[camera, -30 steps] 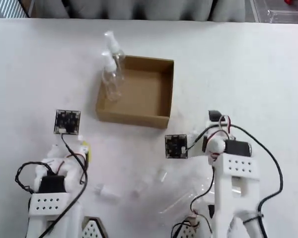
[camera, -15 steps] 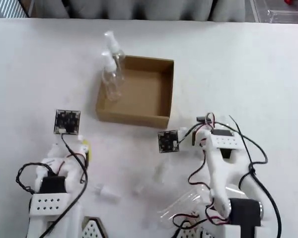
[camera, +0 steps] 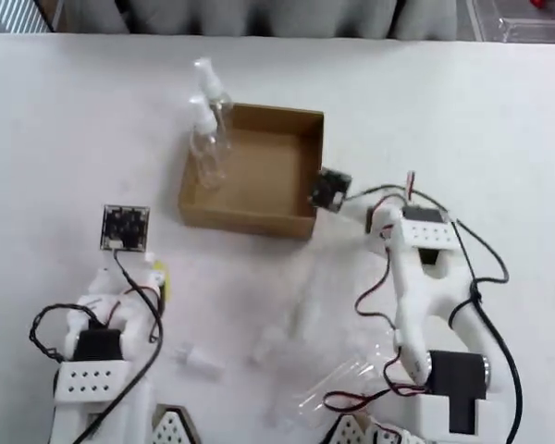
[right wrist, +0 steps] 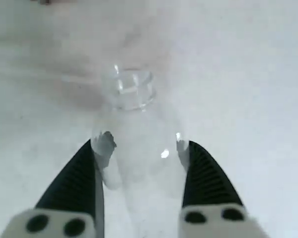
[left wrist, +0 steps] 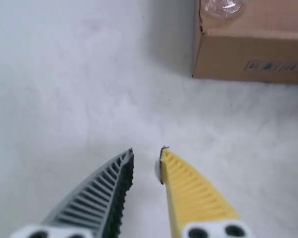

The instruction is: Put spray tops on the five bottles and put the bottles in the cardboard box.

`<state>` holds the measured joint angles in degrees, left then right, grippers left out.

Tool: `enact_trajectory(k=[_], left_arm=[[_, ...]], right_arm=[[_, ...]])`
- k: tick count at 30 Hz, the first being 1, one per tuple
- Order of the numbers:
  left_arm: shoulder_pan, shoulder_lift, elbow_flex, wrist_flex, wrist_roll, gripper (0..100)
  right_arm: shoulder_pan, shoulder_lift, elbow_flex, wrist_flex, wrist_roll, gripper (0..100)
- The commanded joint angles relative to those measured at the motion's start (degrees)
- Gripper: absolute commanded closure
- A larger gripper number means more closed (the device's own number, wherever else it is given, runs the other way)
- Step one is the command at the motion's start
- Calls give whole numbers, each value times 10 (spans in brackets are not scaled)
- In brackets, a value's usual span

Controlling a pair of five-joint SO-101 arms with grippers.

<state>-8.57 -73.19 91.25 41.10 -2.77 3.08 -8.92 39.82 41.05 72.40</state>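
Observation:
The cardboard box [camera: 259, 176] sits open at the table's middle, its corner [left wrist: 248, 54] ahead of my left gripper. Two clear bottles with spray tops [camera: 206, 139] stand at the box's left wall. My right gripper [right wrist: 141, 141] is shut on a clear bottle [right wrist: 134, 119] that has no top, its open neck pointing away over the white table. The right arm [camera: 416, 240] reaches to the box's near right corner. My left gripper [left wrist: 146, 152] hovers low over bare table, slightly open and holding nothing.
A loose spray top [camera: 194, 356] lies near the left arm's base. More clear pieces [camera: 264, 347] lie at the front middle, and clear bottles [camera: 338, 384] lie by the right arm's base. The table's left and far right are bare.
The right arm has stretched forward from the front of the table to the box's near right corner. The left arm has stayed still.

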Motion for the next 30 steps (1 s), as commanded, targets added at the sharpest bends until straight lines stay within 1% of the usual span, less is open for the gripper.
enact_trajectory(k=[1,4,6,12,18,21,24,30], left_arm=[[-2,-11,-7,-18,-7,902],[-2,-11,-6,-18,-7,902],[-2,-11,-6,-18,-7,903],[-2,-11,-6,-18,-6,905],[-2,-11,-6,-16,-6,906],[-3,-11,-6,-14,-6,906],[-4,-11,-6,-14,-6,906],[-5,-11,-6,-14,-6,906]], right_arm=[[27,-4,-66,91,-14,982],[46,-4,-106,177,-16,982],[54,-4,-129,223,-48,982],[53,-4,-193,300,-265,982],[53,-4,-282,381,-410,982],[53,-4,-316,418,-511,982],[36,-4,-341,455,-602,982],[-29,-4,-366,534,-718,982]])
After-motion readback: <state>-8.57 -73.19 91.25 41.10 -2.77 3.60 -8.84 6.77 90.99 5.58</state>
